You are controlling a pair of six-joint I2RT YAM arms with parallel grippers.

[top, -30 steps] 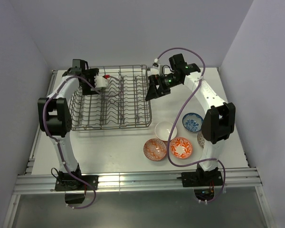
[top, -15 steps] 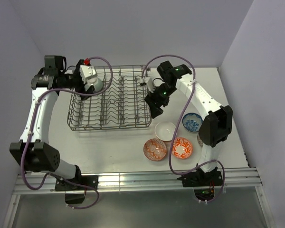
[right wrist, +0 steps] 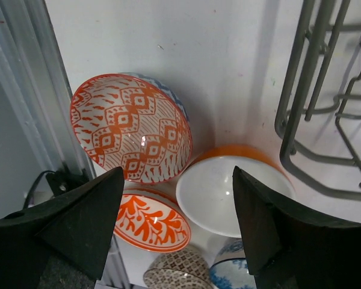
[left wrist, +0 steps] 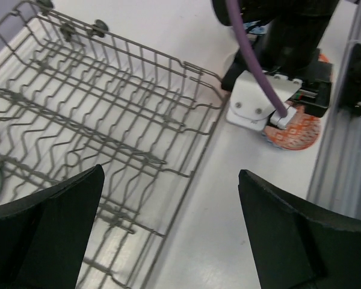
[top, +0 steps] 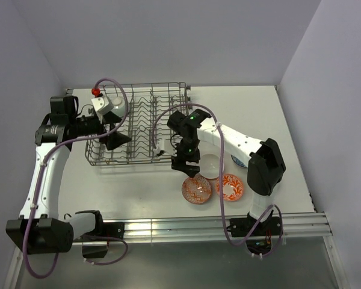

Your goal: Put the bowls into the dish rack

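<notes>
While the dish rack (top: 138, 123) is sitting on the left half of the table (top: 259, 114), the left gripper (left wrist: 171, 232) is hanging wide open and empty over it, and the right gripper (right wrist: 177, 201), jaws apart on nothing, is hovering by the back edge of the red-orange patterned bowl lying just beside a white bowl near the rack.

The dish rack (top: 138, 129) stands back left on the table (top: 253, 114); the bowls (top: 196, 189) cluster off its near right corner.

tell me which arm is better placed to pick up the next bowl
Right. The right gripper hovers open by the back edge of the red-orange patterned bowl; the left gripper is over the dish rack, away from the loose bowls.
</notes>
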